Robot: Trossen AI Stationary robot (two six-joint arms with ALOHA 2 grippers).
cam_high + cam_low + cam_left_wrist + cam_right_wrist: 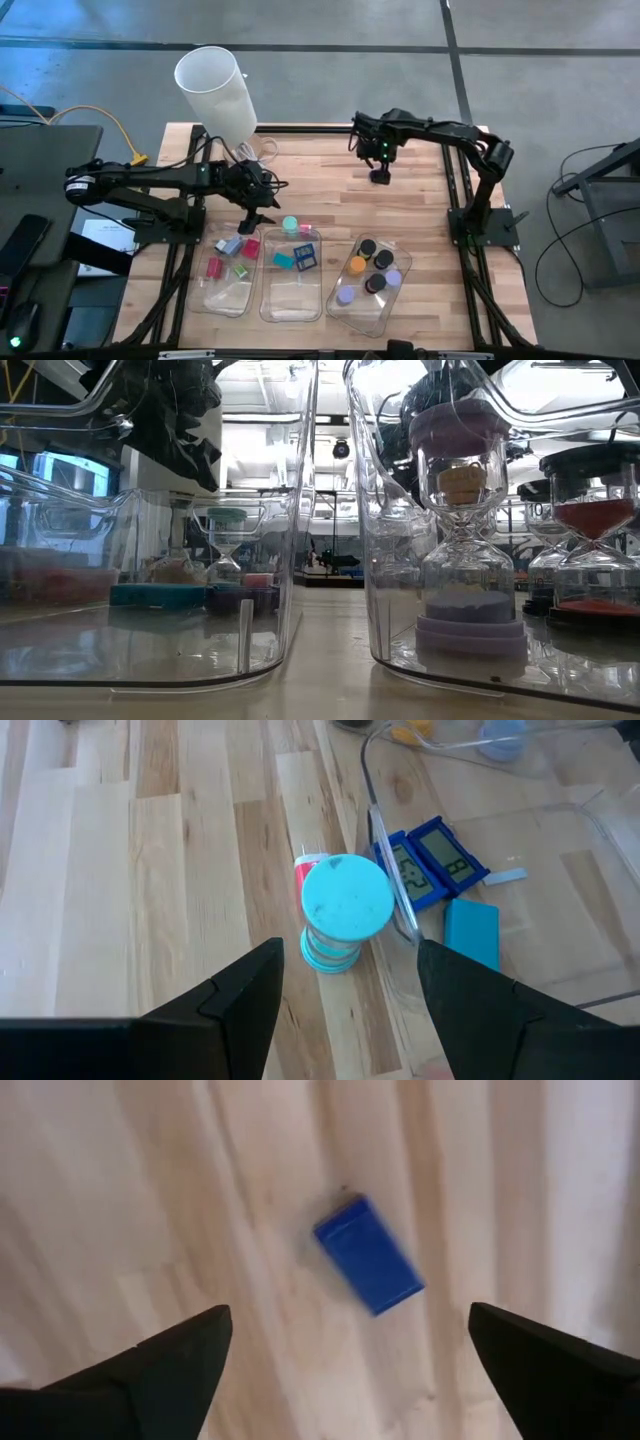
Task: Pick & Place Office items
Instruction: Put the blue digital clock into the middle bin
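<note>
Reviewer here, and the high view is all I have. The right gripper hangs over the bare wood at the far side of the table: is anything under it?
Observer: Yes. The right wrist view shows a blue block lying flat on the wood between the open fingers of the right gripper, not touched.
Operator: And the left gripper, by the middle tray?
Observer: The left gripper is open above a teal-capped hourglass that stands upright on the wood just outside the tray's wall.
Operator: What are the round caps in the right-hand tray?
Observer: The low view shows they are hourglass timers; the nearest is a purple one, standing upright.
</note>
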